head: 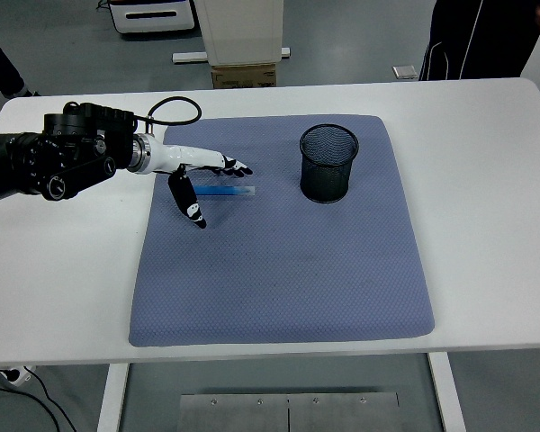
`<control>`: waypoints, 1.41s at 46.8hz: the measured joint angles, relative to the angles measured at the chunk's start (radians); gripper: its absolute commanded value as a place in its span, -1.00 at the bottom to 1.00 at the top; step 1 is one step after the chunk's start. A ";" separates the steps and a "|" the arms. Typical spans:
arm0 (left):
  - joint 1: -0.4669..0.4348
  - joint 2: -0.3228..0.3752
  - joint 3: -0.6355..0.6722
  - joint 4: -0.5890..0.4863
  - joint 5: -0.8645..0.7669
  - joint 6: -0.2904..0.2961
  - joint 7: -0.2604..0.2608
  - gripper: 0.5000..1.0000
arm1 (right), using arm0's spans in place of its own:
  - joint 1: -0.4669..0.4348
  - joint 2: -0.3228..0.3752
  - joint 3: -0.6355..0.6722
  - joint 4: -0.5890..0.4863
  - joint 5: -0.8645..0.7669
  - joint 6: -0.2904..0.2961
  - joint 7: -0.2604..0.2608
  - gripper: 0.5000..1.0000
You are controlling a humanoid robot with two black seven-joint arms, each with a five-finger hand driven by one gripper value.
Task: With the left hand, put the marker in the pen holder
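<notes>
A blue marker lies flat on the blue-grey mat, left of the black mesh pen holder, which stands upright at the mat's upper right. My left hand reaches in from the left and hovers over the marker's left end. Its white fingers stretch out above the marker and the thumb points down on the near side. The hand is open and holds nothing. The right arm does not show.
The mat covers the middle of the white table. A person in dark clothes stands beyond the far right edge. A cardboard box and a white column sit behind the table.
</notes>
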 measured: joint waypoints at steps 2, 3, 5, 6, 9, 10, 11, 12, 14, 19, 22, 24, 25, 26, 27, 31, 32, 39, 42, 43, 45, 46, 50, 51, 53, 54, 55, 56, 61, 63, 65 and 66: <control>0.000 0.000 0.000 0.002 0.005 0.000 0.000 1.00 | 0.000 0.000 0.000 0.000 0.000 0.000 0.000 1.00; -0.001 -0.001 0.000 0.004 0.008 0.000 0.000 1.00 | 0.000 0.000 0.000 0.000 0.000 0.000 0.000 1.00; -0.003 -0.001 0.000 0.008 0.013 0.000 0.000 1.00 | 0.000 0.000 0.000 0.000 0.000 0.000 0.000 1.00; -0.004 -0.001 0.000 0.009 0.016 0.000 0.000 1.00 | 0.000 0.000 0.000 0.000 0.000 0.000 0.000 1.00; -0.004 -0.001 0.000 0.010 0.032 0.000 0.000 1.00 | 0.000 0.000 0.000 0.000 0.000 0.000 0.000 1.00; -0.004 -0.003 0.000 0.011 0.042 0.000 0.000 1.00 | 0.000 0.000 0.001 0.000 0.000 0.000 0.000 1.00; -0.004 -0.003 0.000 0.011 0.044 0.000 0.000 1.00 | 0.000 0.000 0.001 0.000 0.000 0.000 0.000 1.00; -0.004 -0.003 0.000 0.011 0.047 0.000 0.000 1.00 | 0.000 0.000 0.001 0.000 0.000 0.000 0.000 1.00; -0.004 -0.005 0.000 0.013 0.059 0.000 0.000 1.00 | 0.000 0.000 0.001 0.000 0.000 0.000 0.000 1.00; -0.004 -0.005 0.000 0.015 0.072 0.001 0.000 1.00 | 0.000 0.000 0.000 0.000 0.000 0.000 0.000 1.00; -0.004 -0.005 0.000 0.015 0.082 0.000 0.000 1.00 | 0.000 0.000 0.000 0.000 0.000 0.000 0.000 1.00; -0.004 -0.006 0.000 0.015 0.085 0.000 0.000 1.00 | 0.000 0.000 0.000 0.000 0.000 0.000 0.000 1.00; -0.004 -0.006 0.001 0.015 0.086 0.000 0.000 1.00 | 0.000 0.000 0.000 0.000 0.000 0.000 0.000 1.00; -0.004 -0.006 0.001 0.015 0.086 0.000 0.000 1.00 | 0.000 0.000 0.000 0.000 0.000 0.000 0.000 1.00; -0.004 -0.006 0.001 0.015 0.087 0.000 0.000 1.00 | 0.000 0.000 0.000 0.000 0.000 0.000 0.000 1.00; -0.004 -0.006 0.001 0.015 0.095 0.000 0.000 1.00 | 0.000 0.000 0.001 0.000 0.000 0.000 0.000 1.00; -0.004 -0.006 0.001 0.015 0.098 0.000 0.000 1.00 | 0.000 0.000 0.001 0.000 0.000 0.000 0.000 1.00; -0.004 -0.008 0.001 0.015 0.108 -0.001 0.000 1.00 | 0.000 0.000 0.001 0.000 0.000 0.000 0.000 1.00; -0.004 -0.008 0.001 0.015 0.108 -0.001 0.000 0.86 | 0.000 0.000 0.001 0.000 0.000 0.000 0.000 1.00; -0.004 -0.008 0.001 0.015 0.108 -0.001 -0.001 0.82 | 0.000 0.000 0.001 0.000 0.000 0.000 0.000 1.00; -0.004 -0.008 0.001 0.015 0.108 -0.002 -0.001 0.67 | 0.000 0.000 0.000 0.000 0.000 0.000 0.000 1.00; -0.004 -0.008 0.001 0.015 0.108 -0.002 -0.001 0.65 | 0.000 0.000 0.000 0.000 0.000 0.000 0.000 1.00; -0.004 -0.008 0.001 0.015 0.108 -0.003 -0.001 0.46 | 0.000 0.000 0.000 0.000 0.000 0.000 0.000 1.00; -0.004 -0.008 0.001 0.015 0.108 -0.003 -0.001 0.40 | 0.000 0.000 0.000 0.000 0.000 0.000 0.000 1.00; -0.004 -0.008 0.001 0.015 0.108 -0.003 -0.001 0.36 | 0.000 0.000 0.000 0.000 0.000 0.000 0.000 1.00; -0.004 -0.008 0.001 0.015 0.108 -0.003 -0.002 0.36 | 0.000 0.000 0.000 0.000 0.000 0.000 0.000 1.00; -0.005 -0.008 0.001 0.015 0.108 -0.003 -0.003 0.25 | 0.000 0.000 0.000 0.001 0.000 0.000 0.000 1.00; -0.005 -0.008 0.001 0.015 0.108 -0.003 -0.003 0.23 | 0.000 0.000 0.000 0.001 0.000 0.000 0.000 1.00; -0.007 -0.009 0.001 0.015 0.108 -0.003 -0.003 0.17 | 0.000 0.000 0.000 0.000 0.000 0.000 0.000 1.00; -0.007 -0.009 0.001 0.015 0.108 -0.003 -0.003 0.16 | 0.000 0.000 0.000 0.000 0.000 0.000 0.000 1.00; -0.007 -0.009 0.001 0.015 0.108 -0.003 -0.003 0.13 | 0.000 0.000 0.000 0.000 0.000 0.000 0.000 1.00; -0.007 -0.009 0.001 0.015 0.108 -0.003 -0.003 0.12 | 0.000 0.000 0.000 0.000 0.000 0.000 0.000 1.00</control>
